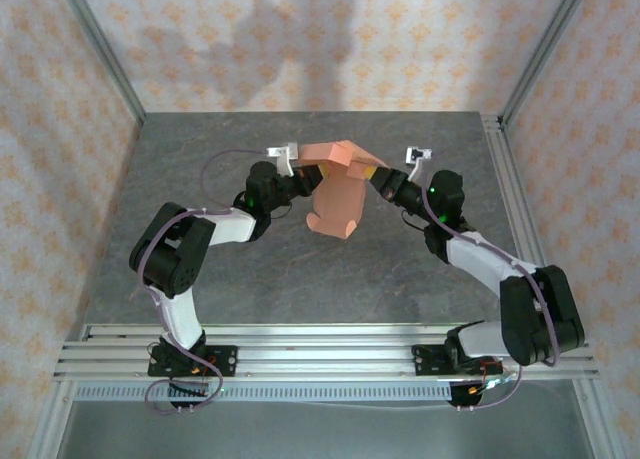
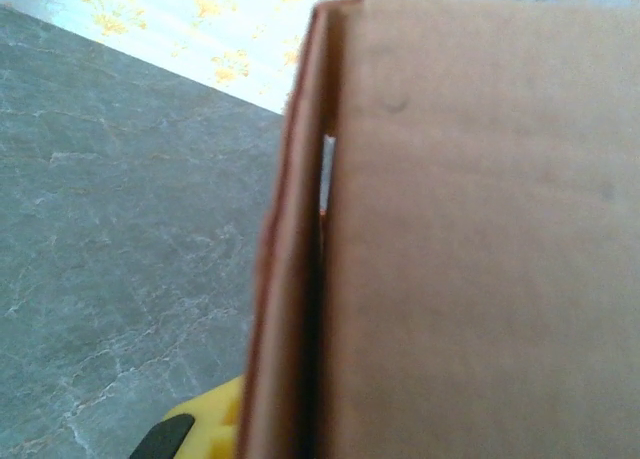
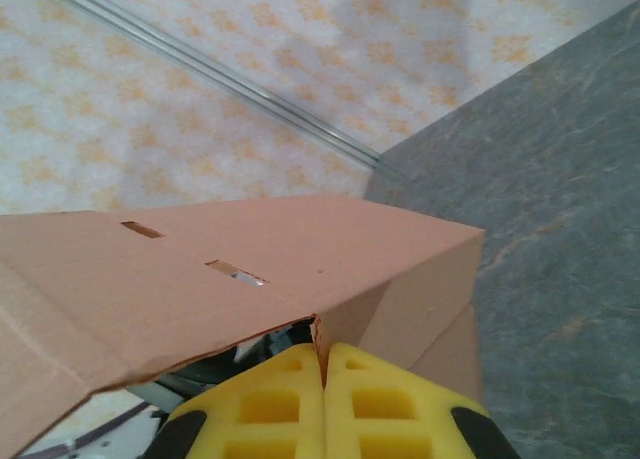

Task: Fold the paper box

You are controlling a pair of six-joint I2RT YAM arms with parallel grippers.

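The paper box (image 1: 338, 184), a partly folded piece of salmon-orange thin cardboard, is hanging above the grey stone-patterned tabletop (image 1: 250, 269) in the upper middle of the top view. One rounded flap is drooping toward the bottom of the frame. The box is sitting directly between the two grippers: the left gripper (image 1: 305, 182) is meeting its left edge and the right gripper (image 1: 377, 179) its right edge.

In the right wrist view the box (image 3: 200, 289) is spreading across the lower left and centre, with two small slots showing in its top panel. At the bottom centre the right gripper (image 3: 325, 364) is pressing its yellow foam pads (image 3: 270, 409) together, pinching the cardboard's lower edge where two panels meet.

In the left wrist view the box (image 2: 480, 239) is covering the right half of the frame, a doubled layer running down the centre. One yellow pad (image 2: 205, 424) is showing at the bottom edge, lying against the cardboard's left face; the left jaws are clamping that sheet.

Both arms are rising from bases at the bottom of the top view, bending at the elbows and leaning inward, their wrists pointing at each other.
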